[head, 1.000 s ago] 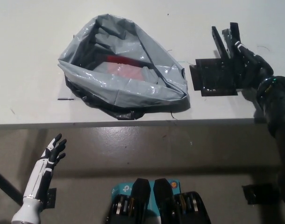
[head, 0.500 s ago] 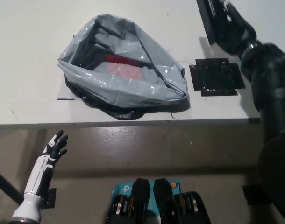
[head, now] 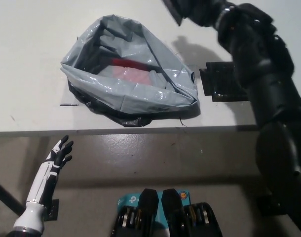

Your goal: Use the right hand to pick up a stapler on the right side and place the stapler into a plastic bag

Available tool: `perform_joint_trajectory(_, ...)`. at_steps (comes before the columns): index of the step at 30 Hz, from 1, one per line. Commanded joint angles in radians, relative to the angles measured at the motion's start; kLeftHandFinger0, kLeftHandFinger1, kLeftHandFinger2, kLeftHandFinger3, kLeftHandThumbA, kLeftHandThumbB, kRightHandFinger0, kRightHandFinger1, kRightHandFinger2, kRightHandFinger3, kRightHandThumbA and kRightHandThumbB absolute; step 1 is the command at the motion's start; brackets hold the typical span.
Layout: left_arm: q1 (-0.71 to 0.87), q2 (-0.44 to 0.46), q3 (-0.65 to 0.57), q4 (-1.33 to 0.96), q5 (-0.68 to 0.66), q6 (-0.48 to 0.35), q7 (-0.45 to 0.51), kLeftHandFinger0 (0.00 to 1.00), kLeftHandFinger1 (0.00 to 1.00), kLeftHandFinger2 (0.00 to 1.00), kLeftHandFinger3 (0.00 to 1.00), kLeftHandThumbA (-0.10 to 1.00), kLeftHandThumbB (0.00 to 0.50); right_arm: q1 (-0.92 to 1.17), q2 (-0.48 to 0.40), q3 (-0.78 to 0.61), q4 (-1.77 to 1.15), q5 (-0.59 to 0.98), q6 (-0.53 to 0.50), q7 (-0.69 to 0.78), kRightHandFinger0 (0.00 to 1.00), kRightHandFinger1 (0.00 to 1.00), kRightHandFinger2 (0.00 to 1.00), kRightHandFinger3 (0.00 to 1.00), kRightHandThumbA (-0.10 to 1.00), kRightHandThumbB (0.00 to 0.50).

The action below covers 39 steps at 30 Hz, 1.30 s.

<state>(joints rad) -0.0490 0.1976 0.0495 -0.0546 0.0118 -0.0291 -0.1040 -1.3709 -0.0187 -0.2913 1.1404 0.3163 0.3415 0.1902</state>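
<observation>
Mid-carry I reckon: black right hand (head: 200, 10) at the top edge clutches the black stapler (head: 171, 10) just upper right of the crinkly grey plastic bag (head: 140, 96), next needs a leftward swing over its mouth, white left hand (head: 60, 152) splayed lower left.

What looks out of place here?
Nothing spilled or damaged. The plastic bag lies crumpled but open, something red inside. The right hand is cut off at the top edge, grip unseen; the left hand hovers in front of the table.

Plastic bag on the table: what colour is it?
Shiny grey plastic bag, best seen in the head view.
</observation>
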Motion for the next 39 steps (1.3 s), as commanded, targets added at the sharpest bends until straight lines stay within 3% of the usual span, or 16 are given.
perform_joint_trajectory(1,-0.014,0.018,-0.005,-0.014,-0.003,-0.004,-0.015,1.00,1.00,1.00,1.00,1.00,0.052,-0.112,0.032,0.087,0.052,-0.086,-0.112,-0.058,0.00,0.25,0.57,0.57,0.37,0.314)
perform_joint_trajectory(5,-0.024,0.020,-0.009,-0.016,-0.003,0.001,-0.018,1.00,1.00,1.00,1.00,1.00,0.064,-0.127,0.051,0.186,0.125,-0.169,-0.180,-0.123,0.01,0.27,0.50,0.46,0.40,0.353)
perform_joint_trajectory(7,-0.029,0.022,-0.011,-0.017,-0.005,0.003,-0.020,1.00,1.00,1.00,1.00,1.00,0.060,-0.136,0.062,0.224,0.156,-0.189,-0.198,-0.151,0.00,0.26,0.55,0.50,0.36,0.365)
perform_joint_trajectory(8,-0.031,0.022,-0.011,-0.015,-0.005,0.004,-0.020,1.00,1.00,1.00,1.00,1.00,0.065,-0.139,0.062,0.235,0.163,-0.193,-0.205,-0.154,0.04,0.32,0.61,0.59,0.33,0.368)
perform_joint_trajectory(12,-0.035,0.026,-0.017,-0.021,-0.010,0.010,-0.027,1.00,1.00,1.00,1.00,1.00,0.060,-0.139,0.080,0.358,0.176,-0.287,-0.272,-0.151,0.00,0.28,0.54,0.48,0.43,0.313)
perform_joint_trajectory(13,-0.036,0.028,-0.019,-0.025,-0.011,0.017,-0.031,1.00,1.00,1.00,1.00,1.00,0.057,-0.134,0.087,0.413,0.182,-0.330,-0.295,-0.147,0.00,0.28,0.52,0.10,0.48,0.321)
perform_joint_trajectory(15,-0.036,0.029,-0.020,-0.028,-0.010,0.019,-0.032,1.00,1.00,1.00,1.00,1.00,0.057,-0.127,0.091,0.449,0.182,-0.350,-0.315,-0.162,0.00,0.27,0.48,0.03,0.49,0.316)
perform_joint_trajectory(21,-0.037,0.034,-0.023,-0.038,-0.019,0.028,-0.043,1.00,1.00,1.00,1.00,1.00,0.070,-0.095,0.111,0.550,0.194,-0.417,-0.397,-0.218,0.00,0.25,0.41,0.05,0.39,0.290)
perform_joint_trajectory(23,-0.041,0.035,-0.024,-0.039,-0.017,0.030,-0.046,1.00,1.00,1.00,1.00,1.00,0.075,-0.087,0.111,0.564,0.199,-0.427,-0.433,-0.228,0.00,0.23,0.42,0.11,0.35,0.288)
perform_joint_trajectory(27,-0.052,0.038,-0.028,-0.031,-0.017,0.022,-0.051,1.00,1.00,1.00,1.00,1.00,0.076,-0.078,0.109,0.590,0.197,-0.456,-0.462,-0.253,0.14,0.38,0.57,0.32,0.31,0.300)
perform_joint_trajectory(28,-0.051,0.039,-0.029,-0.031,-0.016,0.023,-0.051,1.00,1.00,1.00,1.00,1.00,0.065,-0.076,0.108,0.592,0.196,-0.460,-0.464,-0.255,0.23,0.48,0.67,0.45,0.32,0.320)
perform_joint_trajectory(29,-0.052,0.038,-0.031,-0.035,-0.004,0.026,-0.045,1.00,1.00,1.00,1.00,1.00,0.051,-0.074,0.106,0.595,0.193,-0.462,-0.460,-0.240,0.48,0.71,0.87,0.74,0.39,0.380)
perform_joint_trajectory(31,-0.051,0.040,-0.035,-0.038,0.000,0.027,-0.045,1.00,1.00,1.00,1.00,1.00,0.035,-0.072,0.102,0.601,0.192,-0.465,-0.458,-0.202,0.82,1.00,1.00,1.00,0.44,0.403)
perform_joint_trajectory(32,-0.050,0.042,-0.037,-0.040,0.000,0.028,-0.047,1.00,1.00,1.00,1.00,1.00,0.034,-0.073,0.097,0.607,0.193,-0.468,-0.449,-0.157,1.00,1.00,1.00,1.00,0.51,0.441)
perform_joint_trajectory(35,-0.050,0.045,-0.041,-0.041,0.001,0.035,-0.047,1.00,1.00,1.00,1.00,1.00,0.038,-0.075,0.085,0.632,0.195,-0.488,-0.422,-0.070,1.00,1.00,1.00,1.00,0.73,0.499)
perform_joint_trajectory(39,-0.053,0.043,-0.037,-0.041,0.000,0.033,-0.046,1.00,1.00,1.00,1.00,1.00,0.039,-0.072,0.078,0.652,0.190,-0.510,-0.415,-0.056,1.00,1.00,1.00,1.00,0.82,0.495)
